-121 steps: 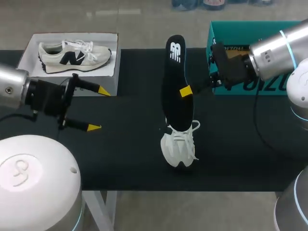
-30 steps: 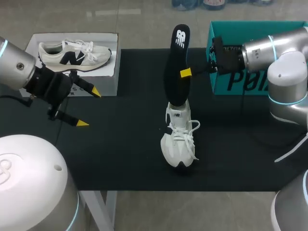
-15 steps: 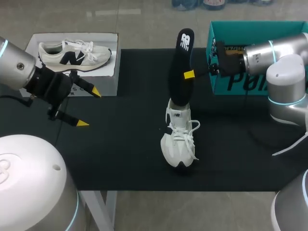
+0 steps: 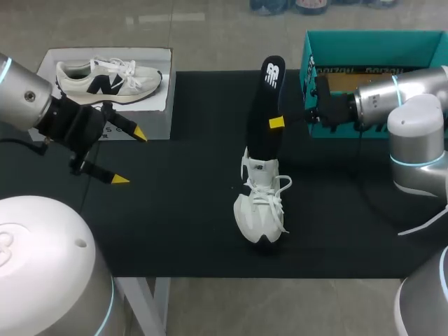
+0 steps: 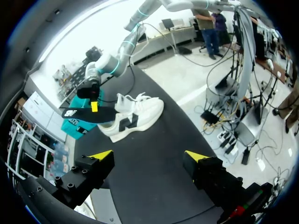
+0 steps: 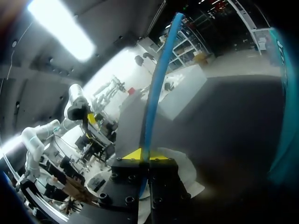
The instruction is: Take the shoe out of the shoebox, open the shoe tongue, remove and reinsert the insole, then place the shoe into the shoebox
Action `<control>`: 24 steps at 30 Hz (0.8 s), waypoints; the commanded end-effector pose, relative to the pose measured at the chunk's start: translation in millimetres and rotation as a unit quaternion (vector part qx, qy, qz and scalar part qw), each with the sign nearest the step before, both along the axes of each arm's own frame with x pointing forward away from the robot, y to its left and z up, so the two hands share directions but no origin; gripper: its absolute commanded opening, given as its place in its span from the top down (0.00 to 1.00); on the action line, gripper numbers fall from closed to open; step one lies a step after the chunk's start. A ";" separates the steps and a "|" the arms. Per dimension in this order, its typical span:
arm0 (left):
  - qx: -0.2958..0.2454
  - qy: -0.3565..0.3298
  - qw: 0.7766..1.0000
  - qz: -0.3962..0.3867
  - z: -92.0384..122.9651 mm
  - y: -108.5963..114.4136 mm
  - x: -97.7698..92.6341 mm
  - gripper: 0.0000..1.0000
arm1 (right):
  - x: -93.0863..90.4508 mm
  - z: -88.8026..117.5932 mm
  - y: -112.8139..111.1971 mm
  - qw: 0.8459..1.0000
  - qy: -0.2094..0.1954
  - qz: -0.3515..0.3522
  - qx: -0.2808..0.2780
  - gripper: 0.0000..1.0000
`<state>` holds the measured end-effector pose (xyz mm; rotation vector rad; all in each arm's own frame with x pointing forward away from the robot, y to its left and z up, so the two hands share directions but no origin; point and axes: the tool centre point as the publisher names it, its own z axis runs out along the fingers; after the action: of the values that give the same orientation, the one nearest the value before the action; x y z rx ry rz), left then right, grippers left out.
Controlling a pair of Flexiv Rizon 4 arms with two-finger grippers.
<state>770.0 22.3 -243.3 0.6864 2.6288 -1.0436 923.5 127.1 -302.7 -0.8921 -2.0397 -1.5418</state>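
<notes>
The right tool (image 4: 276, 123) is clamped on the black insole (image 4: 262, 105) about halfway along it, with the insole held nearly level. Just beside the tool, one end of the insole meets the opening of the white shoe (image 4: 260, 203), which rests on the desk (image 4: 175, 224). The teal shoebox (image 4: 364, 45) lies behind that tool. Well apart from the shoe, the left tool (image 4: 130, 157) hangs with its fingers spread, gripping nothing.

One end of the insole (image 4: 257, 105) is hidden inside the shoe (image 4: 260, 203); shoebox (image 4: 364, 43) cut off
</notes>
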 end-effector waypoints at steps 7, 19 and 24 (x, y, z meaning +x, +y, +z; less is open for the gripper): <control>0.001 0.000 1.000 0.000 0.1 0.3 0.2 0.00 | -12.8 -6.1 6.4 1.000 0.000 0.007 -0.002 1.00; 0.001 0.000 1.000 0.000 0.1 0.3 0.2 0.00 | -38.0 -19.7 17.3 1.000 -0.002 0.023 -0.013 1.00; 0.001 0.000 1.000 0.000 0.1 0.3 0.2 0.00 | -46.3 -35.2 18.1 0.999 0.002 0.021 -0.034 1.00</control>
<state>769.9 22.4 -243.2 0.6865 2.6286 -1.0439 882.3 141.0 -333.0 -0.8598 -2.1030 -1.4552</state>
